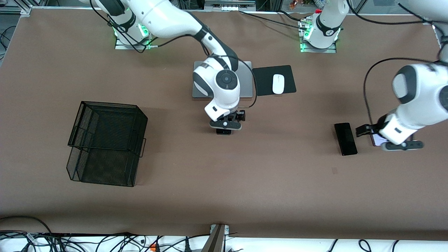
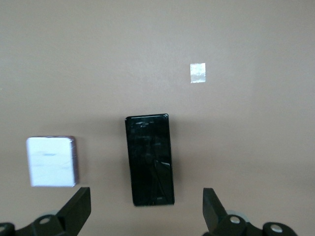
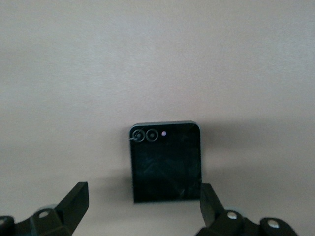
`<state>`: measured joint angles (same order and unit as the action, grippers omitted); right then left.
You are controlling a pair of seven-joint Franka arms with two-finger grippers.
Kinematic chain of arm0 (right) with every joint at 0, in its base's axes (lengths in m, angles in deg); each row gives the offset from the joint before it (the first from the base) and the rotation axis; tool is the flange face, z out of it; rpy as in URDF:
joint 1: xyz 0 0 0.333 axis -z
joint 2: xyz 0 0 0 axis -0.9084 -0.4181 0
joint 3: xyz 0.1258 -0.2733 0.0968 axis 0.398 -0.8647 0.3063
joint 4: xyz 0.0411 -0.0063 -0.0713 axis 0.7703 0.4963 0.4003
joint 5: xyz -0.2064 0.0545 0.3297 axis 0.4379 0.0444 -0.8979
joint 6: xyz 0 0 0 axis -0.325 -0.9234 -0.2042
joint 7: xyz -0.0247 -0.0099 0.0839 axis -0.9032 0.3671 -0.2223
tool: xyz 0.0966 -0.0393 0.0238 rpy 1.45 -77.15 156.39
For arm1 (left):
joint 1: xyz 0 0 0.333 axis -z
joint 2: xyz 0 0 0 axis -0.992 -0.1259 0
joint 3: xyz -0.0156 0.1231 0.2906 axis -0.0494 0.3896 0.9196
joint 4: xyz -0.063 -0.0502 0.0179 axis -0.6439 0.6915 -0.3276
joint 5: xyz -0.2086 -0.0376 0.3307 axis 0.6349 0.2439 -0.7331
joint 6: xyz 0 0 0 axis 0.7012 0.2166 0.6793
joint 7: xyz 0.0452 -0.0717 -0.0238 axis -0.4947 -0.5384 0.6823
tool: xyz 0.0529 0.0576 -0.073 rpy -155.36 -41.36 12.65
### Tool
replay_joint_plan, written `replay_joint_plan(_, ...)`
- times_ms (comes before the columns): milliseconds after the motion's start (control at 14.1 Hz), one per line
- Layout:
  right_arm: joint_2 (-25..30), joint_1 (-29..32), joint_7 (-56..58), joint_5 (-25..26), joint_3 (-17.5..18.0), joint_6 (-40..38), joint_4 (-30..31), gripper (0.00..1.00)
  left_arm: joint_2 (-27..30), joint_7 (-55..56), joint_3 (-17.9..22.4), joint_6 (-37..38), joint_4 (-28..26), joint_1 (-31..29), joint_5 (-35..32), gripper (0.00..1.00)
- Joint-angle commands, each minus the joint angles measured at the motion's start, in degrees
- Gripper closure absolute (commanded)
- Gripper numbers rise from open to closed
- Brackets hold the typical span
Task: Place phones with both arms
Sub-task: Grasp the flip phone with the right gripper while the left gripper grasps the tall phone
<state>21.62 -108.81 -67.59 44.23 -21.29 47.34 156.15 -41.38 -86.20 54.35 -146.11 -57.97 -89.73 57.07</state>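
A small squarish black flip phone (image 1: 224, 132) lies mid-table, nearer the front camera than the laptop. My right gripper (image 1: 225, 126) hangs over it, open and empty. In the right wrist view the flip phone (image 3: 166, 161) lies just ahead of the open right gripper (image 3: 142, 201). A long slim black slab phone (image 1: 345, 139) lies toward the left arm's end, and the pale lavender-white phone (image 1: 377, 140) beside it is partly hidden under my left gripper (image 1: 399, 145). The left wrist view shows the slab phone (image 2: 149, 160) ahead of the open, empty left gripper (image 2: 145, 209), with the lavender-white phone (image 2: 51, 161) beside one finger.
A black wire mesh basket (image 1: 105, 143) stands toward the right arm's end. A grey laptop (image 1: 246, 82), partly covered by the right arm, and a white mouse (image 1: 278, 84) on a black pad (image 1: 290, 78) lie near the bases. A small tape mark (image 2: 198, 73) is on the brown table.
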Motion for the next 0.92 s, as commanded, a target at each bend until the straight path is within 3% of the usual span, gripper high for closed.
replay_joint_plan(0,-1.7,0.3,0.7,1.5,0.0,2.6,0.5,0.00,-3.4,3.4,-1.7,-3.7,-2.3,-1.7,-2.2,0.00)
replay_joint_plan(497,-2.7,0.5,-0.1,1.3,-0.5,4.8,2.1,0.00,-13.9,2.7,-1.5,-15.6,-2.3,-2.0,-2.2,0.00)
replay_joint_plan(568,-2.7,0.5,-0.1,1.2,-0.5,4.8,2.1,0.10,-15.2,2.6,-1.4,-18.1,-2.5,-2.1,-2.3,0.00)
replay_joint_plan(639,-2.7,0.5,-0.1,1.2,-0.5,4.8,2.1,0.26,-15.8,2.1,-1.3,-19.9,-2.5,-2.1,-3.0,0.00)
replay_joint_plan(781,-2.6,0.5,-0.2,1.2,-0.5,4.8,2.1,0.69,-15.6,1.8,-1.3,-20.1,-2.4,-2.3,-5.4,0.00)
replay_joint_plan(852,-2.5,0.5,-0.2,1.1,-0.5,4.7,2.1,0.81,-15.6,1.8,-1.3,-20.1,-2.4,-2.3,-5.5,0.00)
